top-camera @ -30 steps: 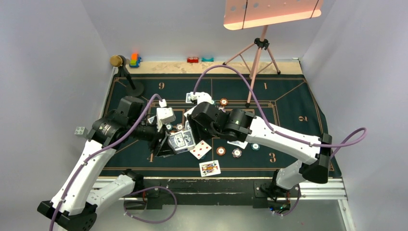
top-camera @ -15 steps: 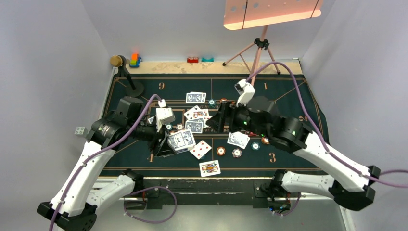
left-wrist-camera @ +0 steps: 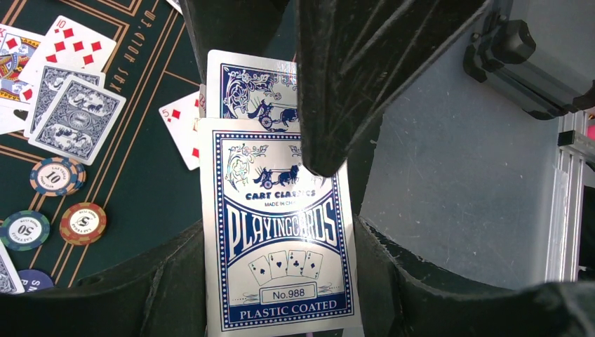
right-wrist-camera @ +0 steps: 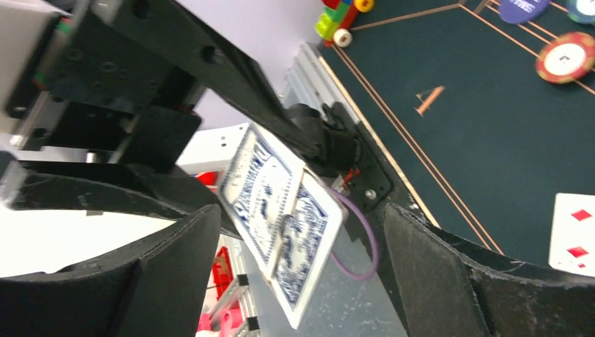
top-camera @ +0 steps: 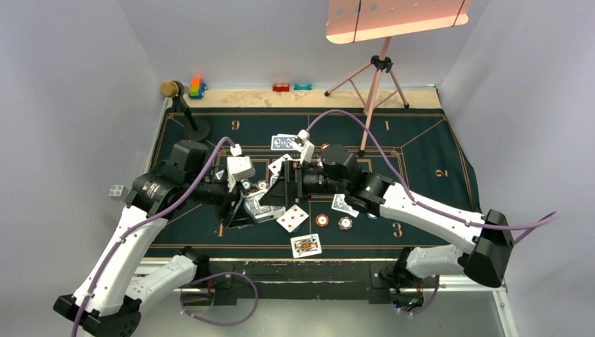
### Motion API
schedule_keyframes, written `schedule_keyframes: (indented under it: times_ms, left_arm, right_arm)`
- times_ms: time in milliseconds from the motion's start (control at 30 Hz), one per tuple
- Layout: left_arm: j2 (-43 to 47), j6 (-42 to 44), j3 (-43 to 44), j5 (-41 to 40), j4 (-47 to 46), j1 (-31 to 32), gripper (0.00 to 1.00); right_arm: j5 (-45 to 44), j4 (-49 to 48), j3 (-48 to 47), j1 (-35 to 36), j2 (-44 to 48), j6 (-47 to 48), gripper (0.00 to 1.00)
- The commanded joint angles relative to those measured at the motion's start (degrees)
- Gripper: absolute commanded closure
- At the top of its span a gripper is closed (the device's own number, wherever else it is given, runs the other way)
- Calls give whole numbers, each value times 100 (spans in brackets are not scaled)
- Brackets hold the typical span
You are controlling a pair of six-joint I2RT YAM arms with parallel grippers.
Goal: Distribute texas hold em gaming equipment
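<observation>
The left gripper [left-wrist-camera: 277, 235] is clamped on the deck of cards [left-wrist-camera: 281, 281], one finger against each long edge, holding it lifted and tilted off the felt mat [top-camera: 421, 140]. In the top view the deck sits at about 8 o'clock from the mat's middle. The left arm reaches in from 9 o'clock and the right arm from 3 o'clock.

The right gripper [right-wrist-camera: 302, 232] has its jaws spread wide and grips nothing. Its wrist view shows a finger on either side of the deck. In the left wrist view one of the dark right fingers [left-wrist-camera: 337, 84] comes down from 12 o'clock and overlaps the deck's far end; whether it actually touches cannot be told.

In the left wrist view the deck's long axis runs from 12 to 6 o'clock, in line with the left fingers. The printed title card faces the camera with its "plastic coated" end at 6 o'clock, nearest the wrist. A second blue-backed card [left-wrist-camera: 245, 81] sticks out past it at 12 o'clock.

These cards are probably light, thin, springy and slick, so they should slide off one another easily and more than one may come away together. The best hold looks like the free short edge at 12 o'clock, pinched face and back, then drawn along the long axis.

More cards, such as a diamond card [top-camera: 292, 217], and chips [top-camera: 322, 220] lie spread on the mat.
</observation>
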State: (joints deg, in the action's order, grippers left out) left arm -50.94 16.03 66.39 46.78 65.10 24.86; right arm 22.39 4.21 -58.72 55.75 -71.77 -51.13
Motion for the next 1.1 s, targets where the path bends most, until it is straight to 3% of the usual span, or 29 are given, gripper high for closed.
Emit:
schedule_keyframes:
  times_ms: [0,133,300,400,467,533,633,833,1067]
  left_arm:
    - [11,-12,253,78,-245,-30,100]
    - [-17,1,220,15,-300,-31,98]
    - [-17,-55,239,-83,-364,-26,78]
    - [-2,-99,258,-189,-426,-25,74]
    - [-30,-84,277,-241,-420,-25,71]
    - [-58,-74,294,-326,-389,-29,54]
    - [-28,-60,340,-521,-320,-26,4]
    - [-348,-265,1516,-1105,699,-33,0]
    - [-86,-413,1984,-1938,1004,-90,0]
  right_arm:
    - [618,-1253,50,-11,27,-487,13]
    - [924,-1789,181,-11,-157,-900,29]
    - [1160,-2090,325,-11,-253,-1136,48]
    - [1289,-2070,289,-11,-329,-1192,59]
    - [1342,-2041,265,-11,-370,-1210,72]
    - [1354,-2055,273,-19,-365,-1237,83]
    - [1292,-1899,236,-41,-320,-1164,89]
    - [1065,-809,240,-173,-15,-635,92]
    - [792,-438,277,-253,-314,-79,92]
